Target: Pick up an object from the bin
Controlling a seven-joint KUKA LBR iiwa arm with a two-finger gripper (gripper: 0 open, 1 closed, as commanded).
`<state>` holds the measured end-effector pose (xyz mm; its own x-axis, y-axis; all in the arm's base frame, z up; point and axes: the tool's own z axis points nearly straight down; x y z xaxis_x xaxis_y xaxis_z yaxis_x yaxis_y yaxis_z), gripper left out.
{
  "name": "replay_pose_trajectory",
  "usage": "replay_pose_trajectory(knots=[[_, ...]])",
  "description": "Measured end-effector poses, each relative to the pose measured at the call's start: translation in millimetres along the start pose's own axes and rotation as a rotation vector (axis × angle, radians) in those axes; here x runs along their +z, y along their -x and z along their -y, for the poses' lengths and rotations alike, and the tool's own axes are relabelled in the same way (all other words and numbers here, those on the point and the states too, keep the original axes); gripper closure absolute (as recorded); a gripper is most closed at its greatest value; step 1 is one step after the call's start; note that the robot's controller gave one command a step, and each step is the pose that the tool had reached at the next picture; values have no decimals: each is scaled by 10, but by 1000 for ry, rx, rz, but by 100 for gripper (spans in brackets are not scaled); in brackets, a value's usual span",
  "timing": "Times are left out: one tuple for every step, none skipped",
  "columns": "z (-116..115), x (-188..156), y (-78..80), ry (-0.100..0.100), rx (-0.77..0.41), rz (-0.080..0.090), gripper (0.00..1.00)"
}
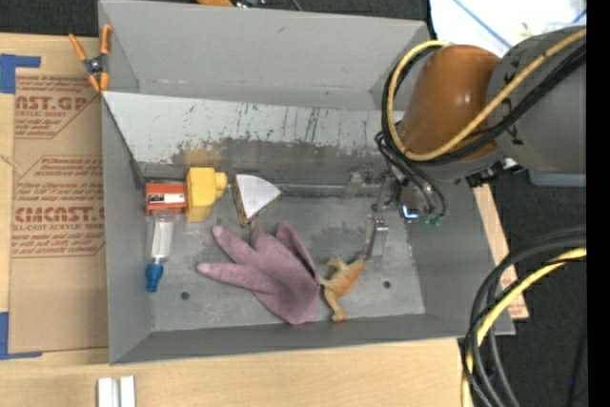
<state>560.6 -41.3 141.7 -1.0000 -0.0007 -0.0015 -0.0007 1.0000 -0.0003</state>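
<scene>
Camera view, looking down into the grey metal bin [238, 52]. My arm [558, 110] enters from the right, its wrist under a rounded orange cover [453, 100] looped by yellow-and-black cables [396, 124]. My tool [370, 248] hangs low over the right part of the bin floor, slanting down and to the left. I cannot tell whether it stands apart or together, and nothing visible is clamped in it. Nearest to its tip lies 1 small orange-and-tan object [341, 281], irregular in shape, on the floor near the front right corner. The tip ends just beside the object's upper end, and I cannot tell whether the 2 touch. Immediately to the left of this object, and touching it, a purple glove [272, 267] lies flat, its digits spread toward the left. Behind the glove, near the back wall, 1 white wedge-shaped piece [255, 195] sits just beside a yellow block [202, 191]. The block in turn touches a small red box [165, 197] at the left wall. Below the box, a clear syringe-like tube with a blue cap [159, 248] lies along the left side, well apart from my tool.
</scene>
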Motion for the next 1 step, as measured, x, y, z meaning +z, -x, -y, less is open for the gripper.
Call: replay_pose_trajectory(knots=[[-53, 742, -472, 3, -329, -9, 0]])
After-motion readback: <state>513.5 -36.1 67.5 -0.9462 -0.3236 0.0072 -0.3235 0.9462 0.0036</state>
